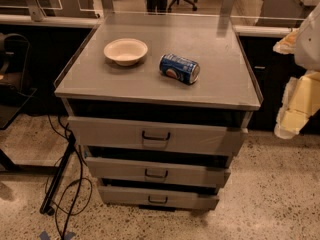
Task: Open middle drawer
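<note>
1. The gripper [296, 109] hangs at the right edge of the view, beside the cabinet's right side and well apart from every drawer handle. It holds nothing. It is apart.
2. The cabinet [215, 81] is grey metal with a flat top and stands on a speckled floor [280, 194].
3. The top drawer [200, 140] has the tallest front, with a black loop handle and a small plate just under it.
4. The middle drawer [195, 175] sits directly below the top drawer. Its black handle [156, 173] is at the centre of the front. Only the front shows, with a dark gap above it.
5. The bottom drawer [190, 200] is slightly narrower.
6. A white bowl [125, 50] stands upright on the cabinet top, left of centre.
7. A blue can [179, 68] lies on its side near the bowl, to its right and not touching it.
8. Black cables [75, 184] trail on the floor at the cabinet's left.
</note>
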